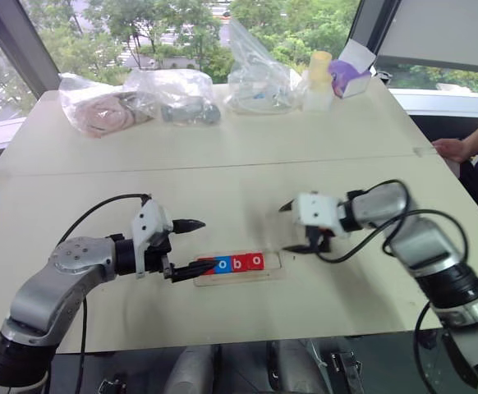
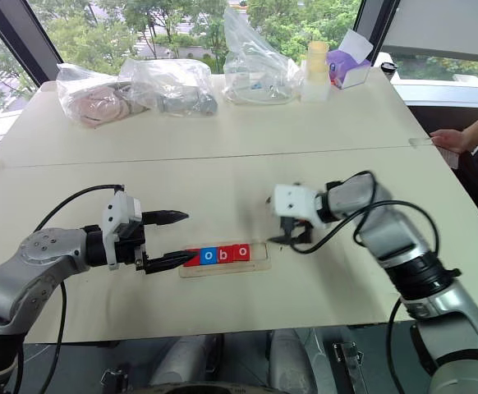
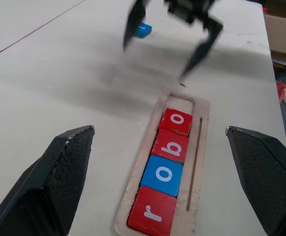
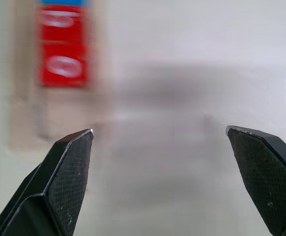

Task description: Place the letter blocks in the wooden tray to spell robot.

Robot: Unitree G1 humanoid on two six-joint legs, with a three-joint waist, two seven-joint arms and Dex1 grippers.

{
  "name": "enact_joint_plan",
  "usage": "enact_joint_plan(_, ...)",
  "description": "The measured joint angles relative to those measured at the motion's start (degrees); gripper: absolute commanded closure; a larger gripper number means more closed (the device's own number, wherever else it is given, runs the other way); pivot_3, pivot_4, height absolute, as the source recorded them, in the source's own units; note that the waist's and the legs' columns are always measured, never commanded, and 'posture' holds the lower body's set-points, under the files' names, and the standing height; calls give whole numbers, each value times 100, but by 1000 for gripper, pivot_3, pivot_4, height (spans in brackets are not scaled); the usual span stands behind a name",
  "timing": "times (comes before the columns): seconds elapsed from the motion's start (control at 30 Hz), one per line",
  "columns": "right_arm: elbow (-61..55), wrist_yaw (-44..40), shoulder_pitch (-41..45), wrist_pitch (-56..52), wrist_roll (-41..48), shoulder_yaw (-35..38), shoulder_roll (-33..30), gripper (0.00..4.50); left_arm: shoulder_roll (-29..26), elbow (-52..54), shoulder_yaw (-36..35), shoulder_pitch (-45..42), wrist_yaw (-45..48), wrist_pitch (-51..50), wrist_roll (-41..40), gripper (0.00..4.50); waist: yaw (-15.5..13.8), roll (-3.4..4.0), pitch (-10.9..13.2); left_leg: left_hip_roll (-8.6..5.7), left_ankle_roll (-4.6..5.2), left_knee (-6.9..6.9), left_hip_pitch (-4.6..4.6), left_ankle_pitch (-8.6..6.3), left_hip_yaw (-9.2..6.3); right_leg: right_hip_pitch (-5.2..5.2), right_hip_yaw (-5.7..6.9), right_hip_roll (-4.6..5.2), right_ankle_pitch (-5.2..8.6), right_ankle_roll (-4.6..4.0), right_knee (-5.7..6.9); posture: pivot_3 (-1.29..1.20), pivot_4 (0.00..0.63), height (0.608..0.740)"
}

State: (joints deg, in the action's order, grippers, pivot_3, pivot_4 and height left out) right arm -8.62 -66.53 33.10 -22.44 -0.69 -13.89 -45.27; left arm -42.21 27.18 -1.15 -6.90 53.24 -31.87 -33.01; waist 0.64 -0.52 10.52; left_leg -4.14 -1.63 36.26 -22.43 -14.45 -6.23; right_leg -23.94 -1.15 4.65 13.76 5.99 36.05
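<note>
Both end effectors gape wide, empty; wooden tray [image 1: 241, 277] runs left-right, holding r-o-b-o letter blocks [image 3: 165, 174].

Four letter blocks [image 3: 164, 169] in wooden tray [image 3: 198, 162], fifth block [image 3: 143, 30] on table [image 1: 222, 156] beyond

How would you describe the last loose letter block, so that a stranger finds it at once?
Start at the wooden tray near the table's front edge, holding four blocks, r, o, b, o. Look past its empty end, behind the open right gripper. There, alone on the bare tabletop, lies the small blue block, the sole block outside the tray.
</note>
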Motion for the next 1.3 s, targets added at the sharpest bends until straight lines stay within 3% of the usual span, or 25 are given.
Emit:
enact_joint_plan(0.17, -342, 901, -465, -1208, -11, 629, 67, 47, 70, -10, 27, 28, -30, 58, 31, 0, 0, 0, 0, 2, 0, -1, 0, 0, 2, -2, -6, 3, 0, -1, 1, 0, 150, 740)
enact_joint_plan(0.27, -721, 2209, -706, -2909, -267, 1056, 937, 47, 164, -100, 84, -2, -26, 166, 111, 0, 2, 0, -1, 3, -1, -1, 0, 1, 1, -6, -9, 3, -1, -3, 7, 0, 150, 740)
enact_joint_plan(0.4, -821, 2857, -798, -3745, -346, 1087, 1328, 47, 194, -166, 194, -23, -8, 217, 133, 0, -2, 4, 0, -2, -3, -1, -6, 2, 6, -14, -12, -2, -2, -4, 7, 0, 150, 740)
enact_joint_plan(0.47, -1084, 3815, -792, -4320, -699, 1249, 2071, 47, 241, -273, 219, -90, 27, 257, 177, 0, 3, 0, -4, 0, -4, -2, -6, 3, 4, -17, -12, -4, -2, -4, 9, 0, 150, 740)
enact_joint_plan(0.6, -1104, 4796, -857, -4485, -949, 1297, 2572, 47, 251, -328, 253, -159, 81, 355, 216, 0, 5, 1, -4, -2, -5, -3, -6, 3, 6, -18, -13, -8, -3, -3, 10, 0, 150, 740)
enact_joint_plan(0.87, -876, 5430, -752, -4933, -775, 2060, 3198, 47, 287, -372, 255, -173, 101, 366, 255, 0, 21, 3, -5, -1, -4, -3, -4, 4, 6, -17, -12, -11, -3, -3, 12, 0, 150, 740)
enact_joint_plan(0.97, -861, 5511, -672, -5107, -627, 2333, 3421, 936, 288, -372, 255, -172, 99, 366, 256, 0, 23, 3, -5, 0, -4, -4, -2, 4, 6, -16, -12, -13, -3, -3, 13, 0, 150, 740)
enact_joint_plan(1.13, -853, 5766, -455, -5426, -397, 2706, 3955, 3361, 286, -369, 253, -171, 87, 365, 256, 0, 34, 4, -7, 0, -4, -3, -1, 4, 6, -15, -12, -13, -3, -3, 14, 0, 150, 740)
enact_joint_plan(1.3, -1025, 5824, -406, -5813, -223, 2717, 3946, 3351, 286, -368, 254, -169, 78, 365, 257, 0, 41, 6, -7, 1, -4, -7, 0, 4, 6, -16, -12, -13, -3, -3, 14, 0, 150, 740)
